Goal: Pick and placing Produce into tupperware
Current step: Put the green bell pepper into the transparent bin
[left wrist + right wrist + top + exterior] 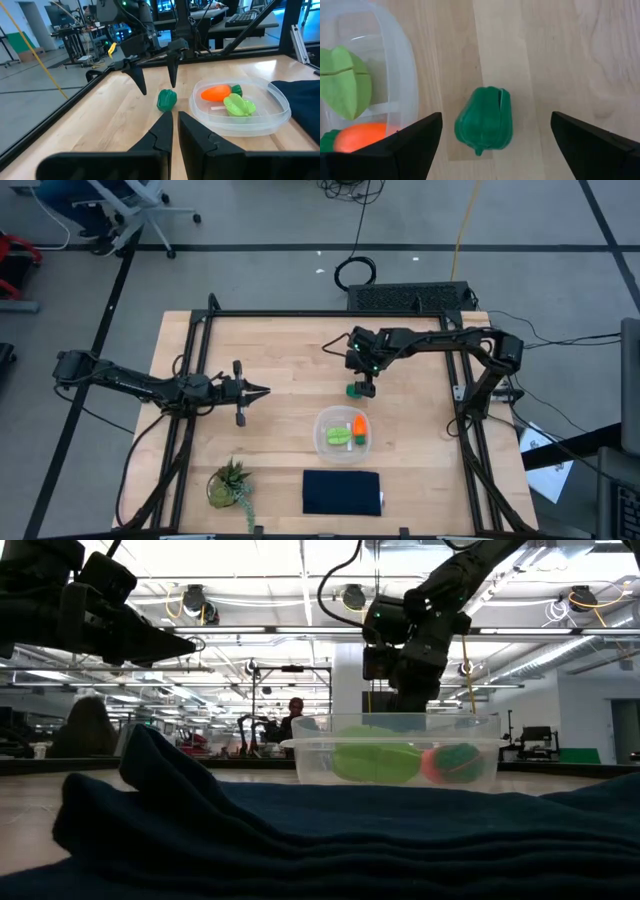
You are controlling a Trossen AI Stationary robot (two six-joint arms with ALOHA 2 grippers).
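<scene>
The right pincer [361,383] hangs directly above a dark green toy pepper [484,120] that lies on the wooden table [280,350], just beside the clear tupperware [344,434]. Its fingers [410,145] stand wide apart on either side of the pepper, touching nothing, a spacing that reads as set for coming down around it. Inside the tupperware an orange carrot [216,93] with a green top lies against a light green leafy piece [239,106], so two of the three produce items look already placed and the pepper appears to be the last. The short gap between pepper and tupperware rim suggests only a brief lift and carry is called for. The left pincer [256,391] waits well away from the tupperware, on the far side from the right arm, its fingers [162,131] drawn close together and holding nothing. A folded dark navy cloth [342,492] lies near the tupperware, and a spiky potted plant [230,483] stands to the left of the cloth.
</scene>
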